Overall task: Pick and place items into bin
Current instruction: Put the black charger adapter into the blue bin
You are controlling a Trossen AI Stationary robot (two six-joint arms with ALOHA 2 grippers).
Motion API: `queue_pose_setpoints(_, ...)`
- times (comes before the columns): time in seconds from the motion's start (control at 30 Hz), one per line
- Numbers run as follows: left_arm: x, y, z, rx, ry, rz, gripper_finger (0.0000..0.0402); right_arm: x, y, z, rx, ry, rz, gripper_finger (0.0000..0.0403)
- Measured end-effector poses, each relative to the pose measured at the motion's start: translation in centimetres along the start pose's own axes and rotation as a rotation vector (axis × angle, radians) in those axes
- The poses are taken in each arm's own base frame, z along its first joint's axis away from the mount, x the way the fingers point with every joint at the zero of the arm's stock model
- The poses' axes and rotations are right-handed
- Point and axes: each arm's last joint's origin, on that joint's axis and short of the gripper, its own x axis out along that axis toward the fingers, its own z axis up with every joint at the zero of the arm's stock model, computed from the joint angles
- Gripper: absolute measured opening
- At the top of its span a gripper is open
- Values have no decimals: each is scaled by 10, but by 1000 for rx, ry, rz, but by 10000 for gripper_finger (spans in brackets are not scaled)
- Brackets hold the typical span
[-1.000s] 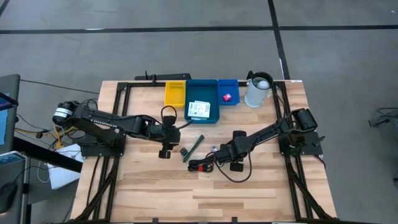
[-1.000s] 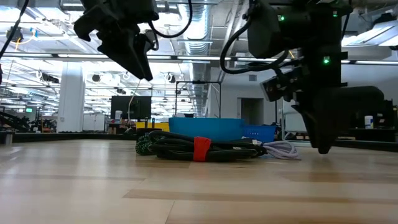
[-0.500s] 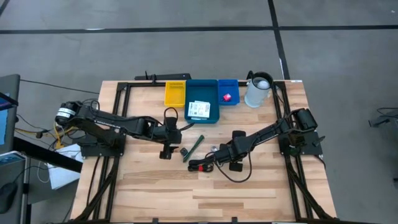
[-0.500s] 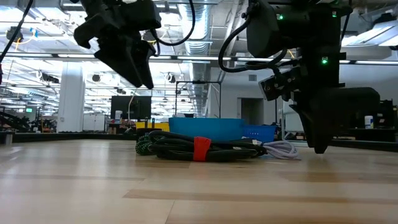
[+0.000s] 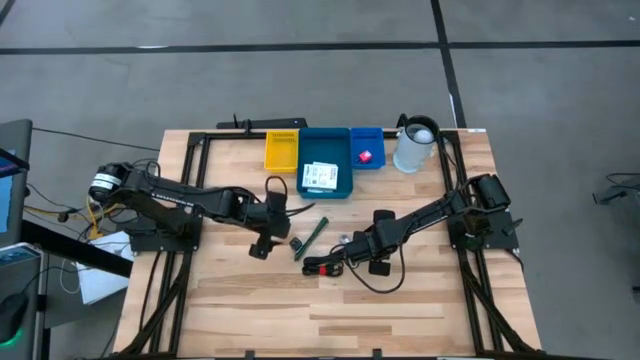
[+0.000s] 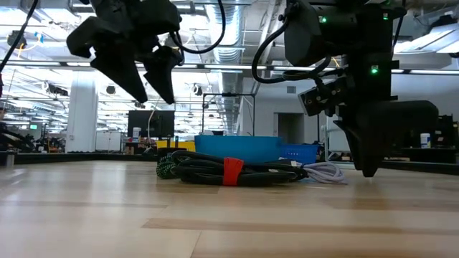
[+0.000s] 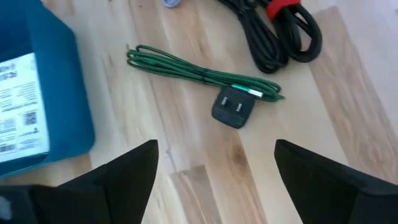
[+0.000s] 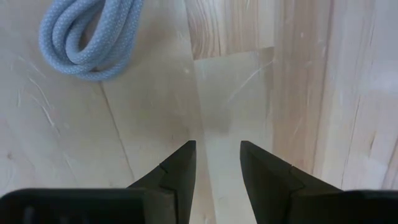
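A green bundled cord point(image 7: 199, 73) with a dark plug point(image 7: 233, 107) at its end lies flat on the table point(image 5: 250, 300). In the high view the green cord point(image 5: 313, 232) is right of my left gripper point(image 5: 262, 243). My left gripper point(image 7: 216, 149) is open wide and hovers above the table, short of the plug. A black cable with a red tie point(image 5: 333, 265) lies coiled near the table's middle. A pale coiled cord point(image 8: 93, 37) lies beside it. My right gripper point(image 8: 217, 146) is open a little and points down, close to bare wood next to that cord.
At the far edge stand a yellow bin point(image 5: 282, 150), a teal bin point(image 5: 335, 140) holding white printed cards point(image 5: 320, 177), a small blue bin point(image 5: 372, 137) with a pink piece point(image 5: 365, 156), and a white jug point(image 5: 413, 145). Bare wood lies toward the near edge.
My left gripper has shifted slightly toward the green cord and turned about its wrist. In the low view its two fingers now show apart, where they showed as one shape before. The right arm and the things on the table have stayed put.
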Motion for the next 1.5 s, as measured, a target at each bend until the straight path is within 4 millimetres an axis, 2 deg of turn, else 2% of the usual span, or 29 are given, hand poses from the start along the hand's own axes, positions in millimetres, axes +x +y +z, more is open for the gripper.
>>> queue_pose_setpoints(0.1, 3, 1, 0, -2, 53, -19, 313, 0, 0, 0, 0, 1, 0, 118)
queue_pose_setpoints(0.23, 10, 5, 10, 25, 98, -26, 313, 0, -2, 1, 5, 1, 1, 118)
queue_pose_setpoints(0.43, 27, 8, 30, 95, 167, -51, 313, 0, -2, 2, 8, -6, 4, 118)
queue_pose_setpoints(0.73, 52, 10, 41, 173, 262, -96, 313, 0, -1, 1, 6, -5, 4, 118)
queue_pose_setpoints(1.5, 55, 9, 42, 248, 245, -138, 313, 0, -2, 2, 8, -7, 5, 118)
